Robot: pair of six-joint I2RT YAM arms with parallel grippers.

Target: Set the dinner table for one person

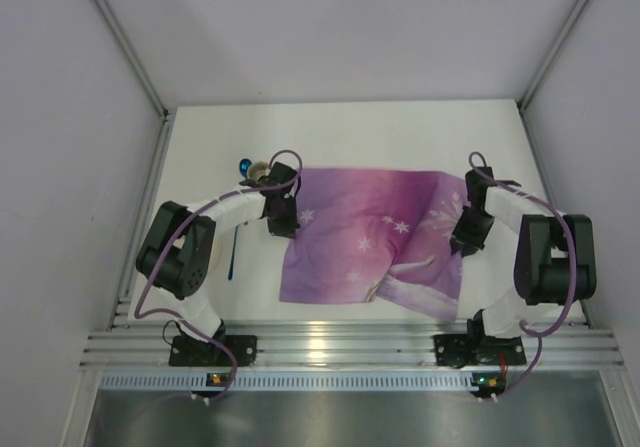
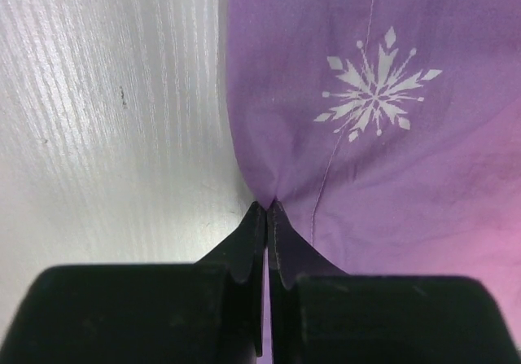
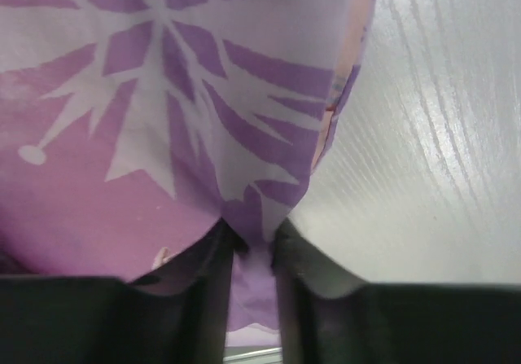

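The bench [image 1: 350, 137] fills the floor of the white-walled cell, running from the rail where the arms are bolted to the back wall. On its near half lies the purple placemat [image 1: 370, 232]. It is not flat: the near edge is rumpled and folded over on itself.

The left gripper [image 2: 269, 209] is squeezed tight on the very rim of the placemat's left edge, with the cloth puckered into its tips. That bite looks thin to me. If the arms pull apart to stretch the cloth, this edge could slide out and leave the mat slack on one side.

The right gripper [image 3: 254, 242] has a fold of the right edge bunched between its jaws, and as far as I can tell it is still closing on it, with more cloth in its grip than the left has. If one side holds better than the other, the mat would likely skew rather than spread square.

The folded near edge is the other worry. Pulling sideways alone may not open it, and dragging the cloth low across the bench could crease it further.

A blue spoon [image 1: 231, 257] lies just left of the mat, under the left arm, and a small round thing [image 1: 259, 173] sits beside that arm's wrist. A wide swing to the left could knock either one.
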